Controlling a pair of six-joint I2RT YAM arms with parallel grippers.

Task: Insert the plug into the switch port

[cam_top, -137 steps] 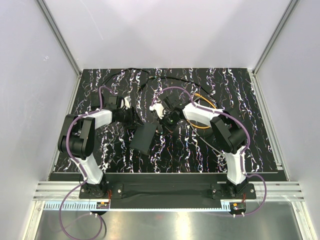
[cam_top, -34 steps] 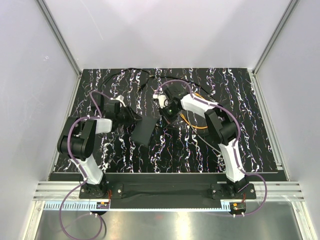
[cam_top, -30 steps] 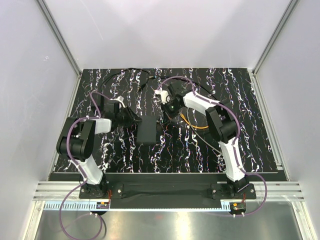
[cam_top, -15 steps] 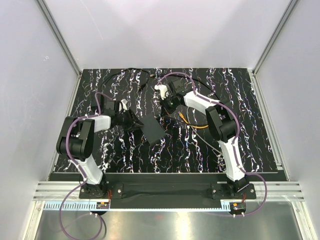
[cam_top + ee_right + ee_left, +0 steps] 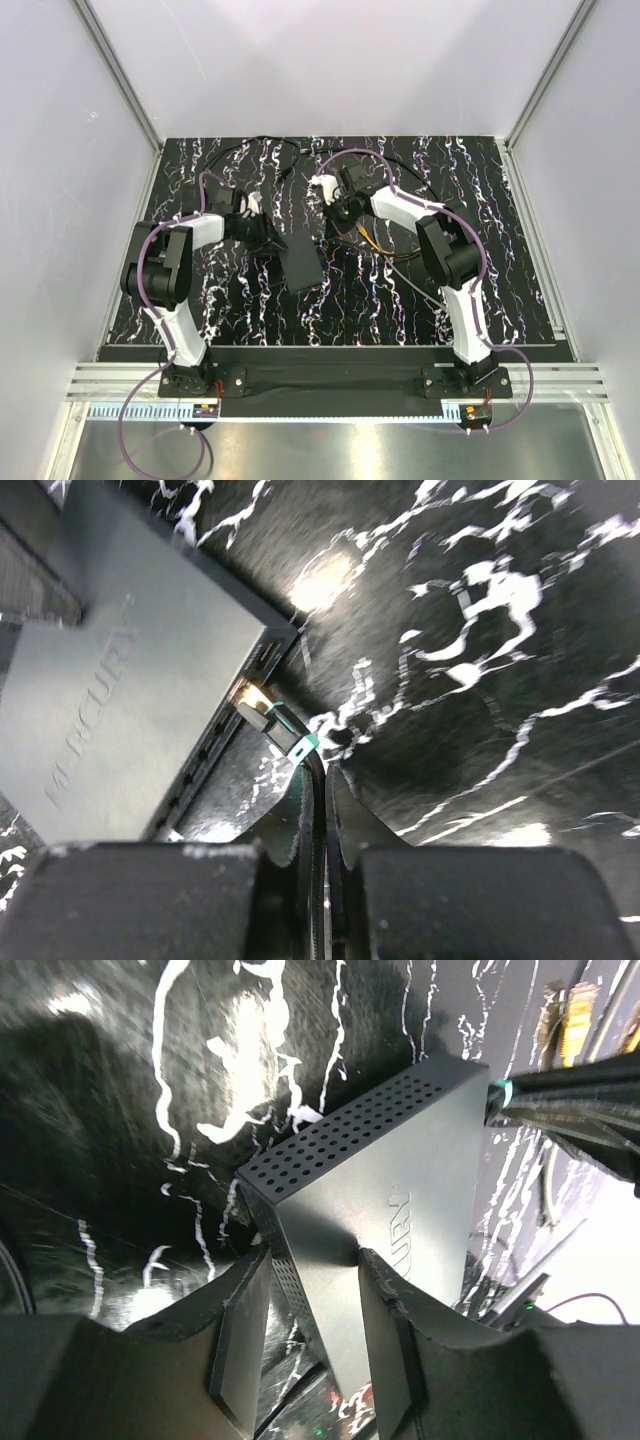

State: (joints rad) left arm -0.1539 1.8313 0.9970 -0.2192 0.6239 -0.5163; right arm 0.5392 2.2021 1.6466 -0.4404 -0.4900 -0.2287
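The switch is clamped at one end by the left jaws. The plug, pinched in the closed right jaws, is held at a port on the switch's thin edge. An orange cable is seen nearby.

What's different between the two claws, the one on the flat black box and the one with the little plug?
The left gripper stands wide, its fingers clamping the black box across its thickness; the right gripper is pinched nearly closed on the slim plug. The left one's load is broad and flat, the right one's thin, with a green band. Both are black two-fingered claws, each holding its part.
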